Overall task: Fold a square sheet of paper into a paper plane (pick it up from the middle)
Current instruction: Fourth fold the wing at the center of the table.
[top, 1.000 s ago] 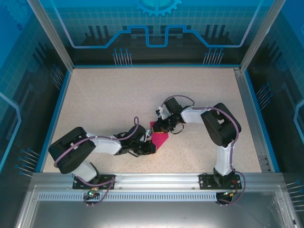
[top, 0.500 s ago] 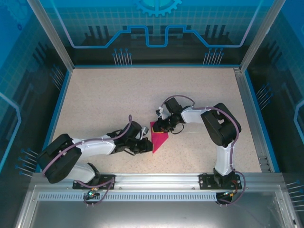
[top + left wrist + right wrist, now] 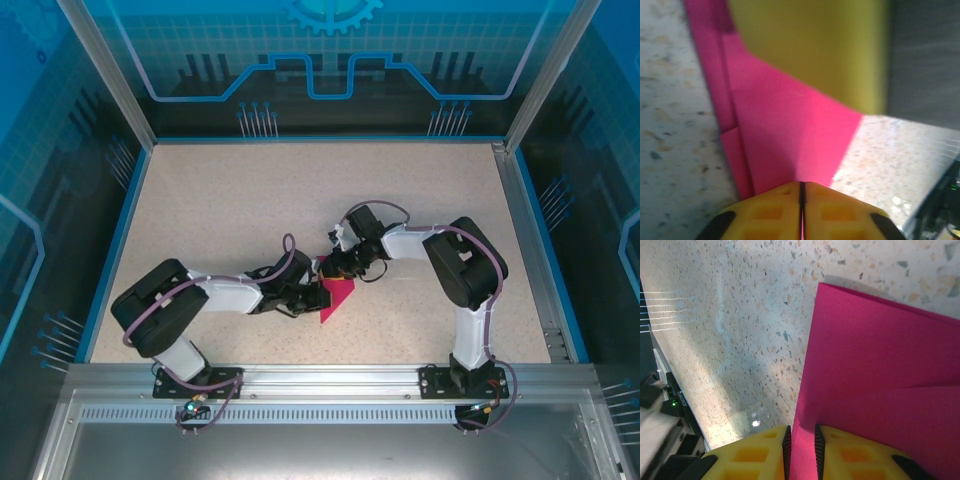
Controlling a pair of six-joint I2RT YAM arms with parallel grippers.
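Note:
The square sheet of paper [image 3: 338,296] is folded into a magenta triangle lying on the speckled table between the two arms. My left gripper [image 3: 314,298] is at its left edge; in the left wrist view its yellow jaws [image 3: 801,186] are pressed together with a pink sliver of the paper [image 3: 785,130] in the seam. My right gripper [image 3: 336,268] is at the paper's upper corner. Seen from the right wrist, the jaws [image 3: 801,429] are part open around a folded edge of the paper [image 3: 880,375]. One yellow finger [image 3: 815,50] of the right gripper looms at the top of the left wrist view.
The speckled tabletop [image 3: 230,210] is ringed by a blue border and transparent walls. An aluminium rail [image 3: 330,385] runs along the near edge where both arm bases are bolted. Both arms reach inward and nearly meet over the paper.
The left arm drew back low, then swung up again, bringing its gripper onto the paper's left edge. The right arm and the paper's upper corner stayed put.

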